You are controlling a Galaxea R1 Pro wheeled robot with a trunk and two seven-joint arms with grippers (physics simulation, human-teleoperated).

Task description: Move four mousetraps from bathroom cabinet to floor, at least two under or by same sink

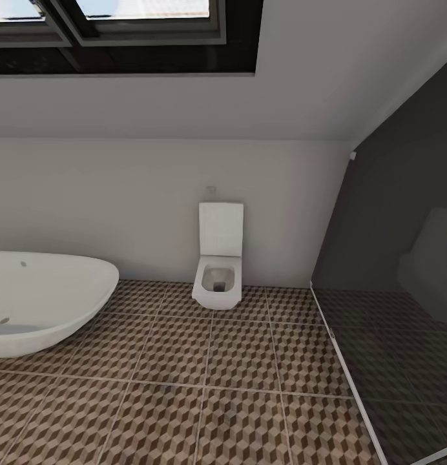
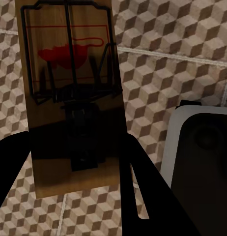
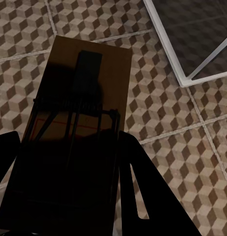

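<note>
Your left gripper (image 2: 76, 196) is pinching a mousetrap (image 2: 69, 98): in the left wrist view the tan board stands out between the two dark fingers (image 2: 138, 191), which press on its lower part from both sides. You can see the black wire frame and the red spot on the board's face very clearly. Behind it lies the bathroom floor (image 2: 157, 64) with its cube pattern and pale grout lines. At one edge of this view there is a white-rimmed dark object (image 2: 202, 157); I cannot tell what it is.

In the right wrist view, your right gripper (image 3: 69, 206) also holds a second mousetrap (image 3: 79, 123) between its dark fingers (image 3: 143, 191). This board is mostly in shadow, so the wire frame shows only as thin dark lines, and the red mark is faint. Under it you see the same tiled floor, and near it the corner of a pale frame (image 3: 187, 69) around a darker glass-like panel.

In the head view, you look at a pale grey wall with a square white toilet (image 1: 218, 265) hanging on it. A white oval bathtub (image 1: 42, 300) stands well apart from the toilet on the tiles. Above is a dark-framed skylight (image 1: 120, 32) in the sloped ceiling, and a dark glass partition (image 1: 398, 258) rises from the floor beside the toilet.
</note>
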